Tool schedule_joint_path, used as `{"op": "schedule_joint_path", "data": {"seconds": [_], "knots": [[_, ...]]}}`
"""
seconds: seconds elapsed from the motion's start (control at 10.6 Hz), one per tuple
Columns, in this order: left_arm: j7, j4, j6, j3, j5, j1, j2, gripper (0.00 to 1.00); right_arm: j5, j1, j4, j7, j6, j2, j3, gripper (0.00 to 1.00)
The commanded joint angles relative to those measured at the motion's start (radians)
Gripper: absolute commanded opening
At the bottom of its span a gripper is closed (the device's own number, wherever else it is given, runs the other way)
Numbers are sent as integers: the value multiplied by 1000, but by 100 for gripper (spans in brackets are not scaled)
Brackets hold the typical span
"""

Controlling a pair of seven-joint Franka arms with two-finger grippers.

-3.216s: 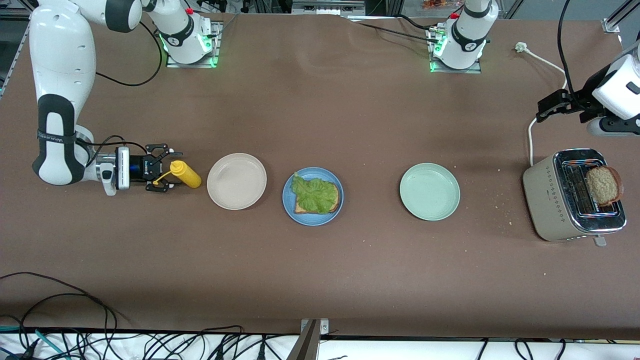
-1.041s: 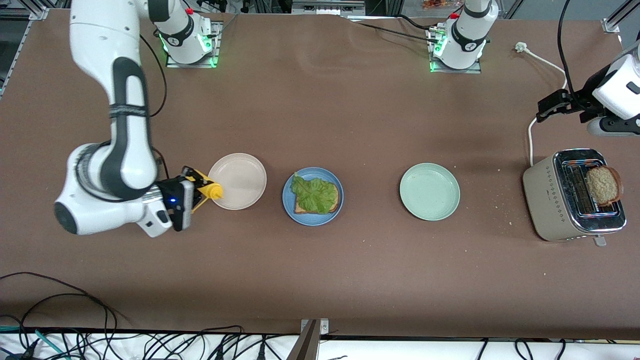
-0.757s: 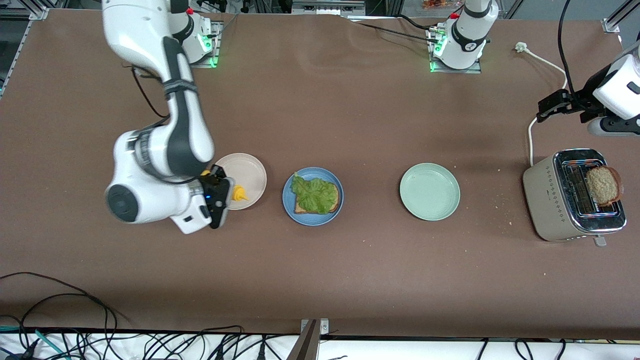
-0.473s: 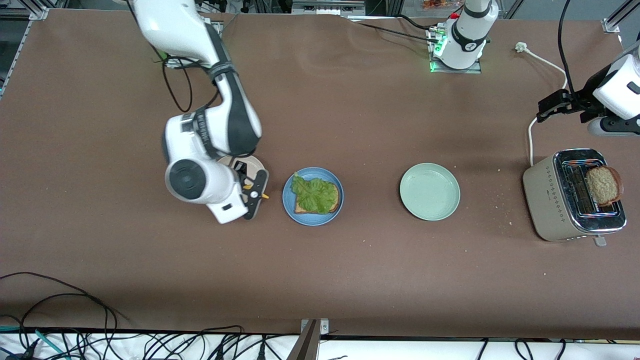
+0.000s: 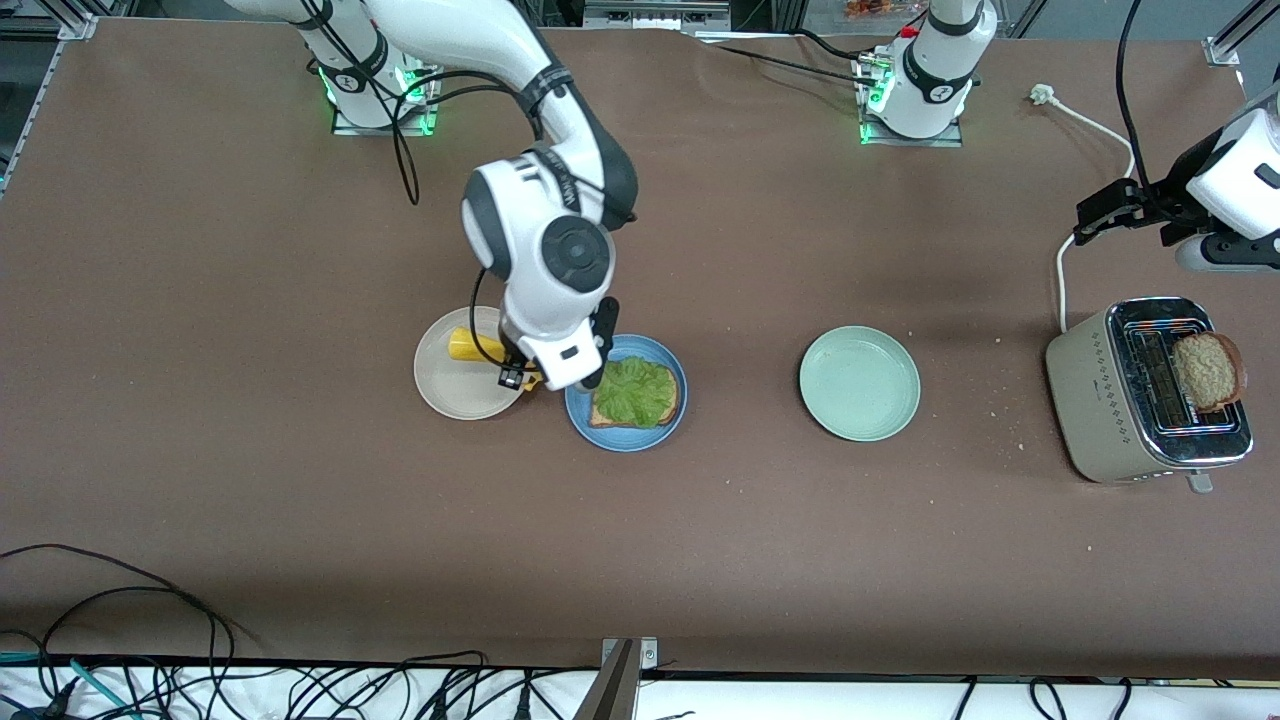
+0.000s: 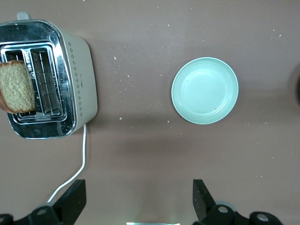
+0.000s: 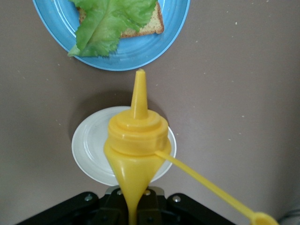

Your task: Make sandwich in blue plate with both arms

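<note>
The blue plate [image 5: 640, 438] holds one slice of speckled brown bread [image 5: 668, 412] with a green lettuce leaf [image 5: 632, 390] on top. My right gripper [image 5: 515, 377] is shut on a yellow squeeze bottle [image 5: 465, 345] above the beige plate [image 5: 450, 395]. In the right wrist view the bottle [image 7: 136, 138] points its nozzle at the edge of the blue plate [image 7: 140, 51], and its open cap hangs on a tether [image 7: 260, 218]. My left gripper [image 5: 1098, 212] is open and empty, and waits over the table beside the toaster [image 5: 1120, 400]. A second bread slice [image 5: 1208, 370] stands in the toaster's slot.
A pale green plate [image 5: 859, 383] sits between the blue plate and the toaster; it also shows in the left wrist view [image 6: 205, 90]. The toaster's white cord [image 5: 1062, 270] runs toward the left arm's base. Cables hang along the table's near edge.
My right arm has swung from the right arm's end of the table toward the blue plate, carrying the yellow bottle across the beige plate. The left arm has not moved.
</note>
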Motion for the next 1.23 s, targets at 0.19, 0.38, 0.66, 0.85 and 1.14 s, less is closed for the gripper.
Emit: {"op": "schedule_joint_path", "data": {"seconds": [0.19, 0.38, 0.66, 0.85, 1.14], "knots": [[16, 24, -14, -3, -7, 6, 6, 100, -170, 56, 29, 10, -18, 23, -6, 0], [16, 24, -14, -1, -7, 8, 6, 100, -199, 64, 29, 10, -18, 25, -6, 0], [16, 24, -14, 1, -7, 8, 6, 100, -271, 102, 24, 7, -27, 32, -1, 0], [17, 23, -14, 2, -7, 8, 8, 100, -293, 119, 21, 5, -35, 43, -3, 0], [17, 24, -13, 4, -4, 9, 23, 100, -274, 110, 16, -21, -63, 37, -4, 0]]}}
